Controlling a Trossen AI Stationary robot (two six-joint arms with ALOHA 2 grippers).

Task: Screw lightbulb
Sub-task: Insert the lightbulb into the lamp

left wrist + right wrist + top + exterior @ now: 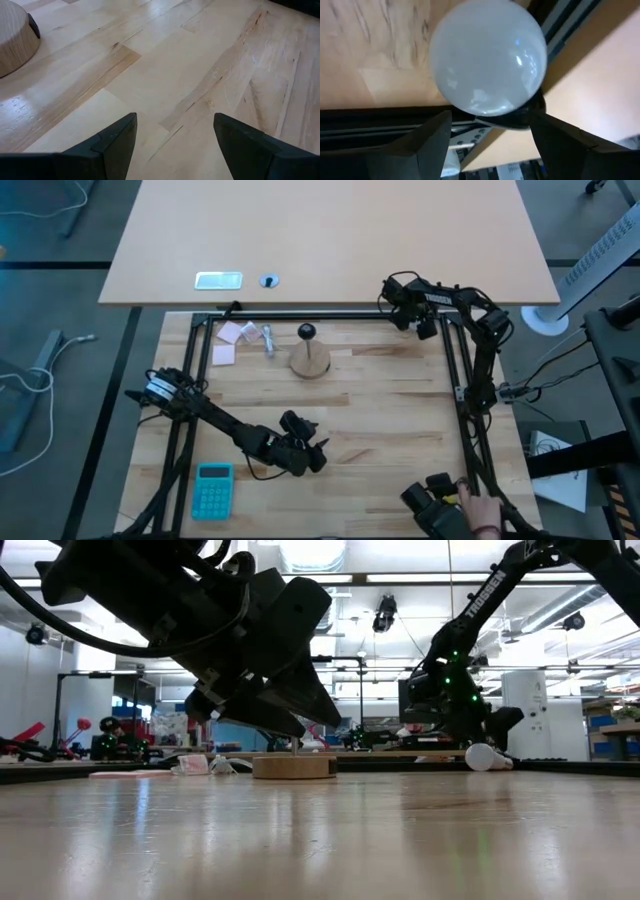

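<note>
The lightbulb, a pale frosted globe, lies on its side on the wooden table at the far right corner, beside the black frame rail; the low view shows the lightbulb resting on the table top. My right gripper hangs just above it, open, with its fingertips short of the globe. The round wooden disc with the black socket stands at the far middle. My left gripper waits open over bare wood near the table's middle, with nothing between its fingers.
A teal calculator lies at the near left. Pink paper slips and a crumpled wrapper sit at the far left. Black frame rails edge the table. A person's hand is at the near right corner.
</note>
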